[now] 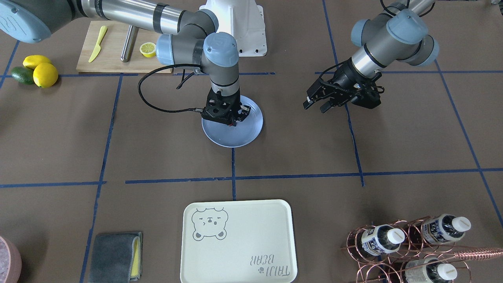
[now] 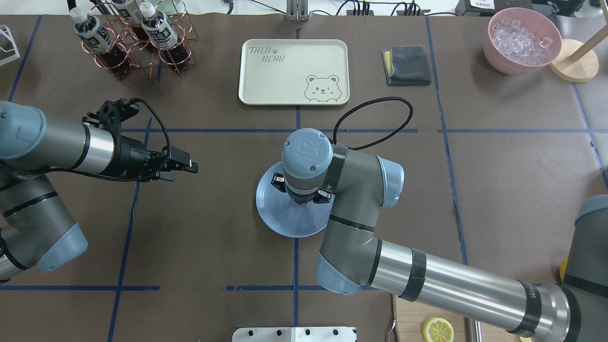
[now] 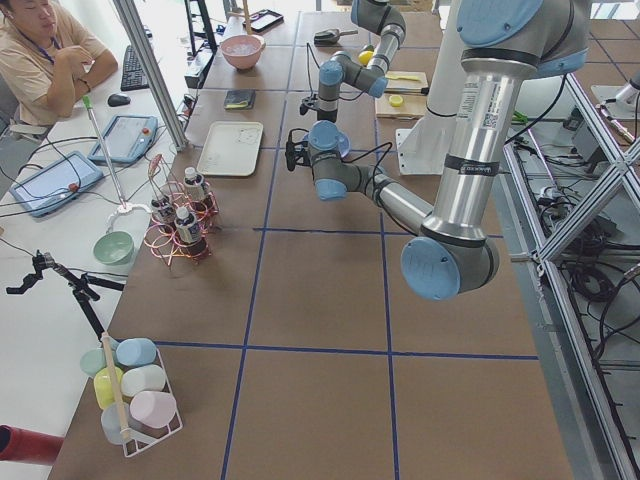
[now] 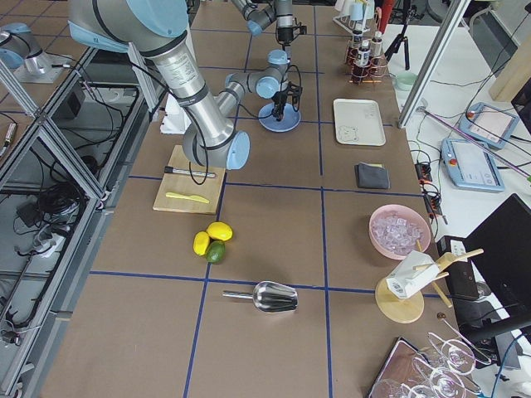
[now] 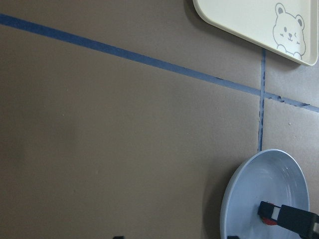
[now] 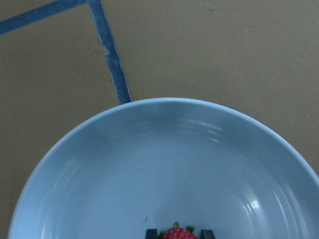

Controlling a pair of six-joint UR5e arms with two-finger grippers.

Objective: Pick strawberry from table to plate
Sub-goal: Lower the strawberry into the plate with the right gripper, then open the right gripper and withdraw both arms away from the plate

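Right end effector (image 1: 232,122): points straight down over the plate (image 1: 232,140), pinching the strawberry (image 6: 178,233). The right wrist view shows a dark fingertip tight on each flank.
Left end effector (image 2: 183,170): fingers spread, holding nothing. It hovers over the brown surface (image 2: 213,213), well apart from the plate.
Strawberry position: inside the plate's rim, near the middle of the dish. Cannot tell whether it rests on the glaze or hangs just above it.
Step, by my reading: placement is nearly done, with only the release left.
Handling: small, light, likely soft-skinned and tapered, so a hard squeeze could bruise it or squirt it out. Best hold is across the widest shoulder just under the green cap, with light pressure.
Risk: the plate is glossy and shallow, so the berry may roll on release. Letting go low looks wise.
Nearby: bear-printed tray (image 2: 294,71) beyond the plate, not involved.
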